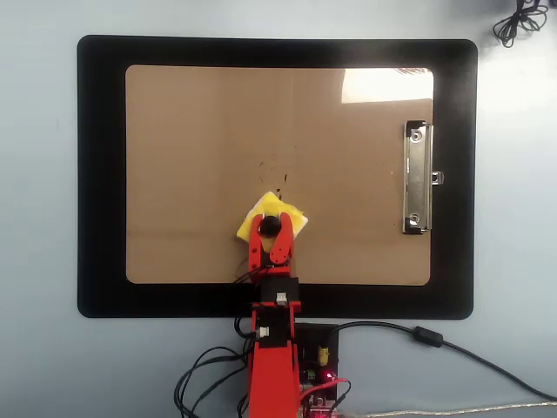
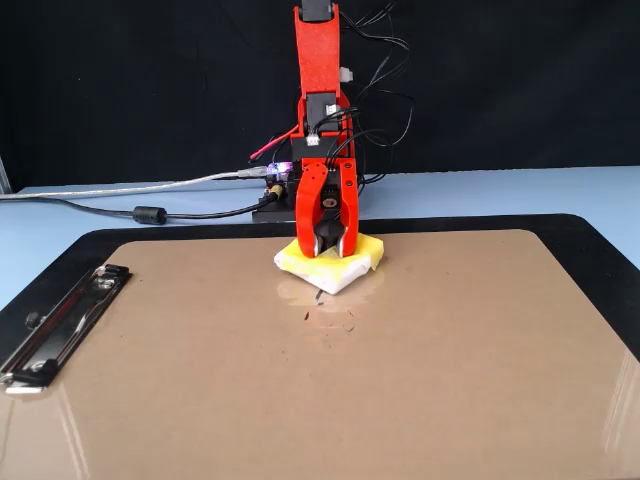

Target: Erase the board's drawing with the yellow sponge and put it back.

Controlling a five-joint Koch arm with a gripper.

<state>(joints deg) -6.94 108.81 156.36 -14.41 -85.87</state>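
Gripper (image 1: 271,232) jaws clamped on the black knob of the yellow sponge (image 1: 286,213), sponge flat on the board (image 1: 191,157), well away from the metal clip (image 1: 417,178). Faint drawing (image 1: 277,177) smudges remain just beyond the sponge, on the side away from the arm base, so the next wipe likely pushes forward.

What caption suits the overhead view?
Red gripper holds the yellow sponge by its knob on the board, faint marker smudges beside it.
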